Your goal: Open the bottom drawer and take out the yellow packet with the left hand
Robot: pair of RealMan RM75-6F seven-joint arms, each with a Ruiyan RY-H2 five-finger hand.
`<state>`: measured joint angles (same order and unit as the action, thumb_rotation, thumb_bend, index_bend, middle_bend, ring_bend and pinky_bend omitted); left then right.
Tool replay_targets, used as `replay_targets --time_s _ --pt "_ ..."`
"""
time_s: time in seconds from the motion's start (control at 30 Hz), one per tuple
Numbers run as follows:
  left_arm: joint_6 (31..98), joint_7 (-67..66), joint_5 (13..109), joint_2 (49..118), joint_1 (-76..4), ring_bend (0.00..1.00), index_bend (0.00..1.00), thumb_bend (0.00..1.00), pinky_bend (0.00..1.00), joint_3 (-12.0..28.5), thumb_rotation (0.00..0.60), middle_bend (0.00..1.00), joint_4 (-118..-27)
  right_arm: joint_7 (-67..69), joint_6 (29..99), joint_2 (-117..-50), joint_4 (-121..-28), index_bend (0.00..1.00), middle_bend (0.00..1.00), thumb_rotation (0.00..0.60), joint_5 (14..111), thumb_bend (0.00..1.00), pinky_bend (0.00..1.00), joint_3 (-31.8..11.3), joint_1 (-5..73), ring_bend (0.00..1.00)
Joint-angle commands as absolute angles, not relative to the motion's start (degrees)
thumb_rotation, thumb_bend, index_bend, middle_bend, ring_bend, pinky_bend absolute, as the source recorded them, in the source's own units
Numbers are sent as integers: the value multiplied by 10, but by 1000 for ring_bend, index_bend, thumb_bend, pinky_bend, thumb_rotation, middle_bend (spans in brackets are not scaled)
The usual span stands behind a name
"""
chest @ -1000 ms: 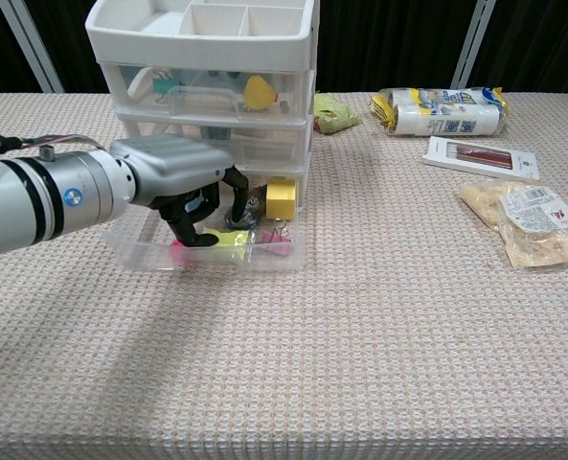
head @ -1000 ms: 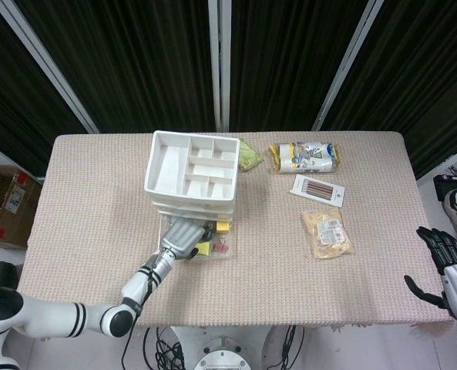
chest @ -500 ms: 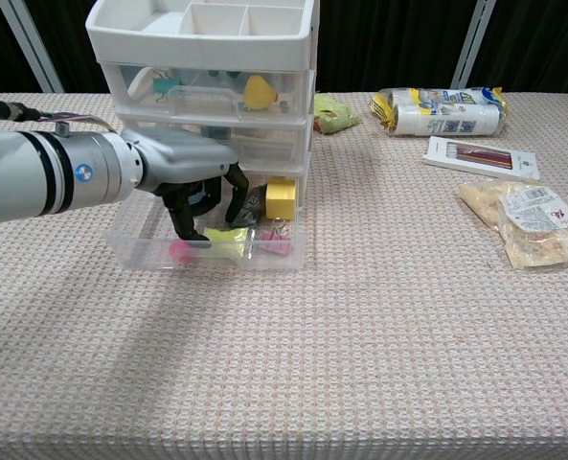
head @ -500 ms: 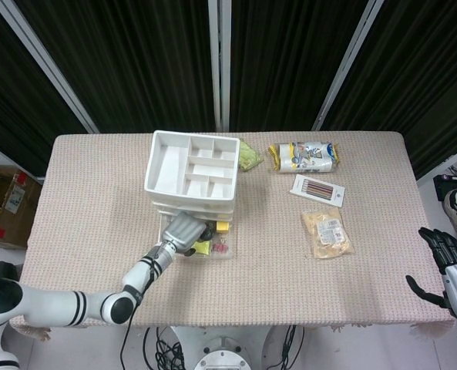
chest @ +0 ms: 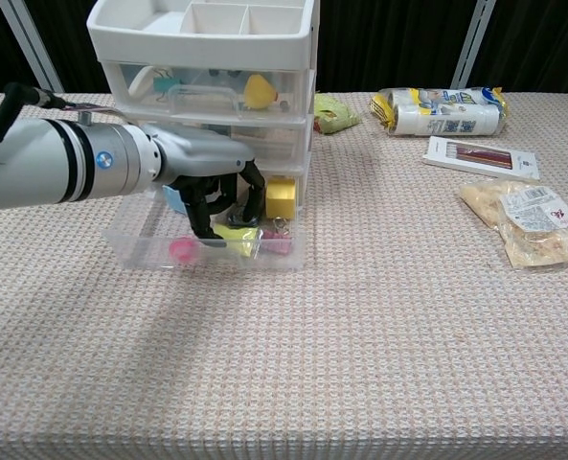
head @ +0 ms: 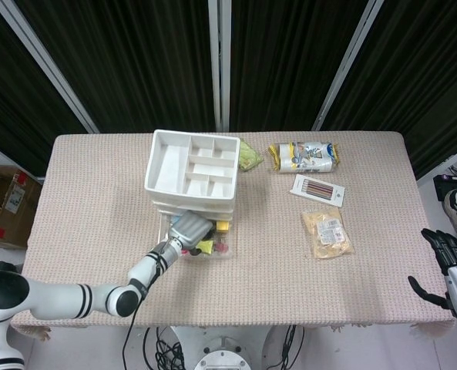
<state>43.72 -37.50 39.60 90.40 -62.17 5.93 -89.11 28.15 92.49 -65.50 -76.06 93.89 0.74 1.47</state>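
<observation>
The white drawer unit point(head: 191, 171) point(chest: 207, 77) stands at the table's middle left. Its clear bottom drawer point(head: 220, 253) point(chest: 140, 251) is pulled out toward me. The yellow packet point(chest: 236, 239) point(head: 206, 247) lies on the drawer floor near the front wall. My left hand point(chest: 216, 182) point(head: 188, 228) reaches down into the drawer, dark fingers point(chest: 203, 218) curled to either side of the packet and touching it. A yellow block point(chest: 280, 199), a pink round piece point(chest: 181, 251) and a pink clip point(chest: 277, 243) share the drawer. My right hand point(head: 448, 268) hangs beyond the table's right edge, fingers spread, holding nothing.
On the right half of the table lie a green packet point(head: 249, 156) point(chest: 333, 112), a blue-and-yellow bag point(head: 305, 156) point(chest: 440, 109), a flat pencil box point(head: 318, 190) point(chest: 483, 157) and a snack bag point(head: 327, 233) point(chest: 525, 222). A cardboard box point(head: 5, 204) sits on the floor at the left.
My left hand has moved to the right and deeper into the open drawer, from its left part to over the yellow packet. The right hand has sunk slightly.
</observation>
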Motion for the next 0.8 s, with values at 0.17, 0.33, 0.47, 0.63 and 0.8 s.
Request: replay_targets --time_s 0.17,0.33,0.47,0.63,0.8 --pt "435 -364 391 914 -630 904 449 62 1000 50 600 785 -879 284 922 -657 -758 0 87 600 937 212 10 7 14 0" --pt "439 -358 392 921 -634 904 458 61 1000 46 600 786 -872 285 920 -657 -756 0 87 600 937 213 10 7 14 0" --pt "440 -346 398 926 -634 904 474 67 1000 45 600 788 -867 284 921 -657 -757 0 87 600 937 213 10 7 14 0" --pt "435 -333 411 925 -633 904 525 190 1000 42 600 788 -865 283 921 -656 -758 0 87 600 936 213 10 7 13 0" --pt "440 -321 431 923 -628 904 591 304 1000 37 600 790 -867 283 922 -656 -759 0 87 600 938 213 10 7 13 0"
